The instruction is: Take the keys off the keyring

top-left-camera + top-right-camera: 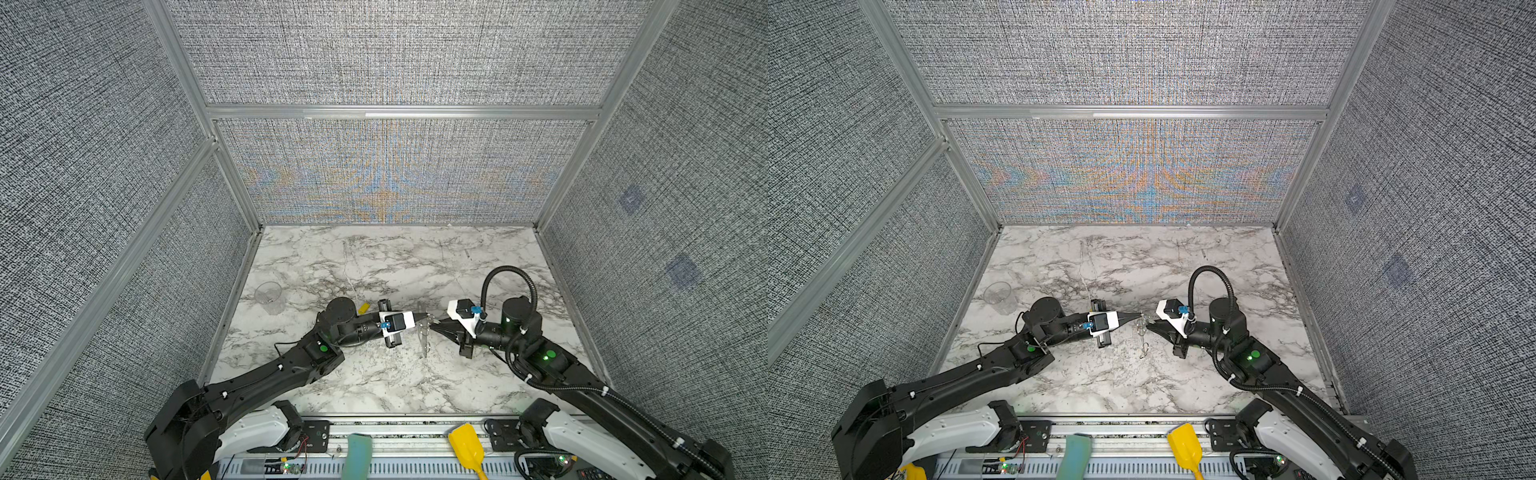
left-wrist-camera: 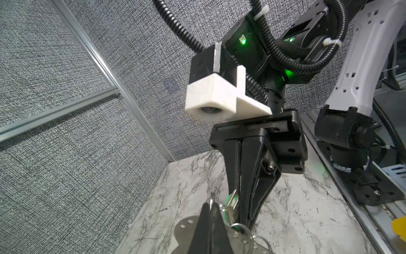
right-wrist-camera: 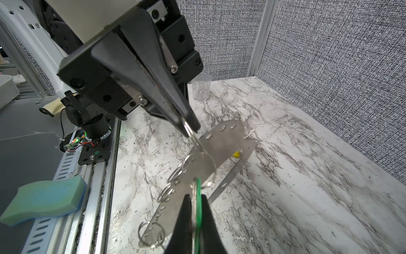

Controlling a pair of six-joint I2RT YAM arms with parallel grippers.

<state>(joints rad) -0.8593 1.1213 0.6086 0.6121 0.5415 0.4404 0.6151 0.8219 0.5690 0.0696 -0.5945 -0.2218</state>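
Nearest the lens, on the metal rail (image 1: 415, 432) at the front edge, lie a teal sponge (image 1: 357, 455) and a big yellow scoop (image 1: 465, 446), the sponge to the scoop's left. Beyond them spreads the marbled surface (image 1: 395, 266), walled by grey fabric panels (image 1: 395, 62). Over it the left arm (image 1: 270, 376) and right arm (image 1: 577, 384) reach in and meet near the middle, tip to tip. The left pincer (image 3: 190, 126) is pressed together on a wire ring (image 3: 196, 140) threaded through a hole of the keyring (image 3: 222, 145). The right pincer (image 3: 195, 220) is clamped tight on the green key (image 3: 198, 198). The keyring is a flat grey metal D-shaped loop with rows of small holes and more wire rings along one edge. It hangs tilted between the two pincers, its long side running down toward the surface; whether its low end touches the marble I cannot tell. A clear plastic cup (image 1: 269, 296) stands upright near the left wall, well apart from all this. The green key sits right against the keyring's holed edge; whether it is still threaded on is hidden. Smallest, the yellow key (image 1: 364, 308) lies loose on the surface just beside the left arm's elbow joint, apart from the keyring. In the right wrist view it shows through the loop's oval opening.
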